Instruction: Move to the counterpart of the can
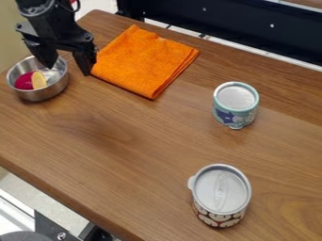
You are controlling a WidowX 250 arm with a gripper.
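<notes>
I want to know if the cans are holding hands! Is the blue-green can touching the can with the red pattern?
Apart. The camera view shows bare table between the blue-green can and the red-patterned can.

Lab or robotics workspace, by look of it. Black robot arm with gripper [67, 69] over upper-left corner of wood-grain counter [113, 150]. Long black metal beam [220, 21], dotted with small fasteners, running behind far edge. Beyond lower-left edge: pale floor [63, 204], silver rail [14, 208], black bracket [49, 228] with bolt [61, 236]. Household props set out on counter: metal bowl [47, 96], folded orange cloth [141, 61], teal can [236, 101], silver-lidded can [220, 190]. Equipment around them says lab, not kitchen.
</notes>
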